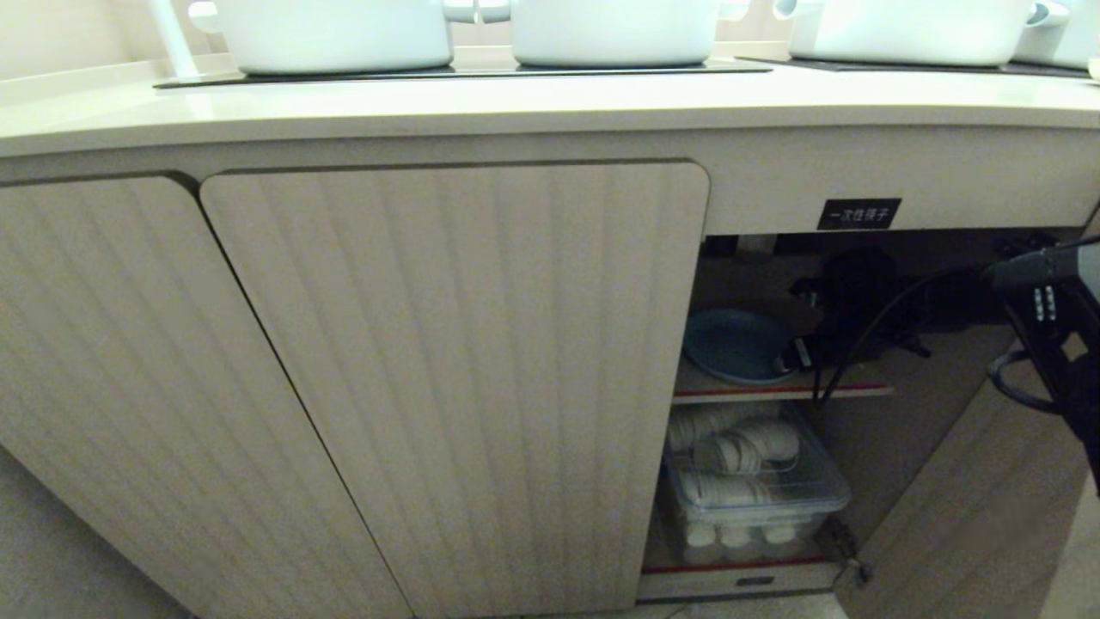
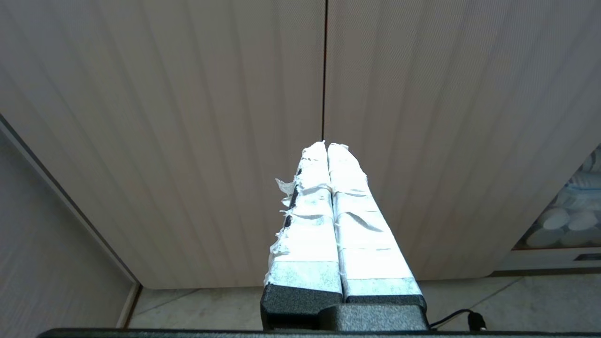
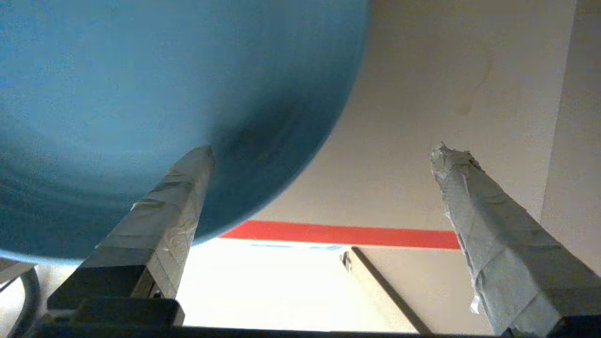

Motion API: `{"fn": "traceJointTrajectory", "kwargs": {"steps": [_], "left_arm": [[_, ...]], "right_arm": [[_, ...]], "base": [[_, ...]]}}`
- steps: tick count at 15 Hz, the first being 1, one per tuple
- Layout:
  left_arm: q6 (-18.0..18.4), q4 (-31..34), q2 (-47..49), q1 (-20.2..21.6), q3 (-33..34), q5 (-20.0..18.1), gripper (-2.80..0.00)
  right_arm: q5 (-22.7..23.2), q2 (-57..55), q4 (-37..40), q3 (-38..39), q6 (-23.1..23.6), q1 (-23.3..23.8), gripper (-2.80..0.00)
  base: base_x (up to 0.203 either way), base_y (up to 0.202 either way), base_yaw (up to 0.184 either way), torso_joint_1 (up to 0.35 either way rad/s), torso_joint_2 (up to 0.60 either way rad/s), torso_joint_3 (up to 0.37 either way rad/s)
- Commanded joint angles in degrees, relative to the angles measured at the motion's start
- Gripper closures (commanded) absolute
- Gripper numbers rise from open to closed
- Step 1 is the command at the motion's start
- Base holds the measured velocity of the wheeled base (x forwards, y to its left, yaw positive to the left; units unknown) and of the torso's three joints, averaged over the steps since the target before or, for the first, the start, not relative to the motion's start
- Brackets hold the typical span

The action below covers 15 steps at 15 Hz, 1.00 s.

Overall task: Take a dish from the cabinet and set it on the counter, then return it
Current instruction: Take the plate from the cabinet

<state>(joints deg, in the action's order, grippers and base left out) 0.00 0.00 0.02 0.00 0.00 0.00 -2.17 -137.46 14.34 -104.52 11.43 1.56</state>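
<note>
Tape-wrapped and spread wide apart, the fingers of the right pincer (image 3: pixel 319 155) enclose nothing; one finger (image 3: pixel 173 206) lies over the near rim of the dish (image 3: pixel 155 84), the other stands well clear of it over bare shelf (image 3: pixel 399 141). We cannot tell whether the near finger touches the rim.

We judge the dish to be stiff, matte and moderately light, probably breakable if dropped. Its low raised rim is the only place to take hold: we would set one finger under the edge and one over it, at the side nearest the pincer, and close firmly, since a shallow plate held at one edge tends to tip.

We see the right arm (image 1: pixel 1053 327) reaching level into the open bay of the cabinet (image 1: pixel 455 344), with the dish lying flat on the inner shelf just ahead of the pincer. Above the arm runs the counter (image 1: pixel 516 107).

Beyond this, the left pincer (image 2: pixel 327 146) stays out of the work, fingers pressed together, facing a closed door.
</note>
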Motion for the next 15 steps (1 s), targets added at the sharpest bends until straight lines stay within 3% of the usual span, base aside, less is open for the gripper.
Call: {"fn": "traceJointTrajectory", "kwargs": {"steps": [1,15], "left_arm": [[0.0,0.0,0.0,0.0,0.0,0.0,0.00],[0.0,0.0,0.0,0.0,0.0,0.0,0.00]], "right_arm": [[0.0,-0.1,0.9,-0.2,0.1,0.0,-2.80],[-0.1,-2.1,5.8,-4.7,0.3,-0.2,-2.80]], "base": [[0.000,0.000,0.000,0.000,0.00,0.000],[0.000,0.000,0.000,0.000,0.00,0.000]]}}
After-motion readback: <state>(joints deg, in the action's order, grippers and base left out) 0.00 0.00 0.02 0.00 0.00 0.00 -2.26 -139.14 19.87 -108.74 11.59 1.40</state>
